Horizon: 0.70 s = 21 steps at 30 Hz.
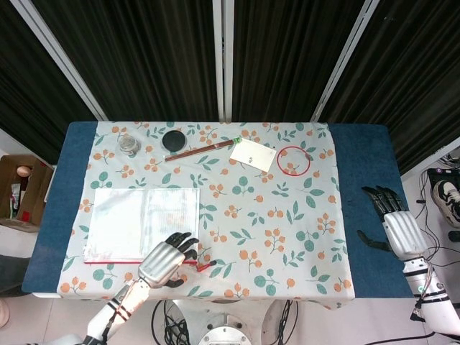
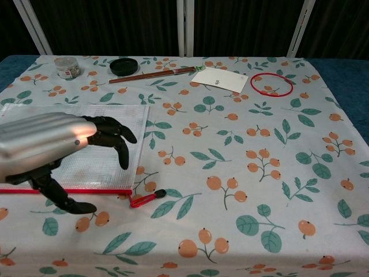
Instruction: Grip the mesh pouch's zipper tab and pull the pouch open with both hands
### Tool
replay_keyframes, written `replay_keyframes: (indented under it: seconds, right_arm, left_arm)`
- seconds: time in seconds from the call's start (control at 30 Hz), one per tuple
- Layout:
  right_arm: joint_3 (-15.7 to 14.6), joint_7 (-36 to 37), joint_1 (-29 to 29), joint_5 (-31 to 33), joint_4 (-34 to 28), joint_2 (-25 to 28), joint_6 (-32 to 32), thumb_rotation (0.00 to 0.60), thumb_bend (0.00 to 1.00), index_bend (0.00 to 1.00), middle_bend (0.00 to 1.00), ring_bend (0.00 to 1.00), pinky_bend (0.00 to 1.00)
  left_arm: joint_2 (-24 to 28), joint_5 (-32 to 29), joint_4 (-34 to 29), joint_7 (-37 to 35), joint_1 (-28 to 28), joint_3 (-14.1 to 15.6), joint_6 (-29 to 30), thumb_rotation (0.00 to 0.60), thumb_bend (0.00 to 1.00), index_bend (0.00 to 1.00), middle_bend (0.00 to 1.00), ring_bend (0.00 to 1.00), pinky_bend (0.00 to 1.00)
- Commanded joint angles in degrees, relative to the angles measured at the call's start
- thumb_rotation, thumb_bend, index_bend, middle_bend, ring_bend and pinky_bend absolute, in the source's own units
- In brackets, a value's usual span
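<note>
The clear mesh pouch (image 1: pixel 144 221) (image 2: pixel 86 115) lies flat at the table's front left, its red zipper (image 2: pixel 106 190) along the near edge. The red zipper tab (image 1: pixel 205 267) (image 2: pixel 145 199) sticks out past the pouch's right corner. My left hand (image 1: pixel 167 261) (image 2: pixel 55 144) hovers over the pouch's near right corner with fingers spread, empty, just left of the tab. My right hand (image 1: pixel 394 226) is open over the blue cloth at the table's right edge, far from the pouch, and shows only in the head view.
Along the far edge lie a small glass jar (image 1: pixel 129 144) (image 2: pixel 67 67), a black lid (image 1: pixel 173 139) (image 2: pixel 123 66), a brown stick (image 1: pixel 198 149) (image 2: pixel 153 74), a white card (image 1: pixel 253 154) (image 2: pixel 219 80) and a red ring (image 1: pixel 293 159) (image 2: pixel 271 84). A cardboard box (image 1: pixel 21 188) stands on the floor at left.
</note>
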Motion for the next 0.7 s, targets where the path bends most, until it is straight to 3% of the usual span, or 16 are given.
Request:
replay_keyframes:
  seconds: [0.03, 0.33, 0.7]
  right_arm:
    - [0.0, 0.3, 0.4, 0.1, 0.5, -0.4, -0.4, 0.600, 0.18, 0.05, 0.09, 0.00, 0.01]
    - [-0.3, 1.1, 0.5, 0.3, 1.4, -0.6, -0.2, 0.600, 0.18, 0.05, 0.09, 0.00, 0.01]
    - [-0.8, 3.1, 0.5, 0.7, 3.1, -1.2, -0.4, 0.600, 0.18, 0.05, 0.09, 0.00, 0.01]
  left_arm:
    - [-5.1, -4.0, 0.9, 2.4, -0.4, -0.2, 0.3, 0.600, 0.15, 0.42, 0.16, 0.10, 0.16]
    - [-13.1, -12.9, 3.7, 6.7, -2.1, -3.2, 2.4, 0.600, 0.25, 0.41, 0.16, 0.10, 0.16]
    - [-16.6, -22.1, 4.6, 15.6, -3.4, -2.1, 6.5, 0.600, 0.27, 0.40, 0.15, 0.10, 0.16]
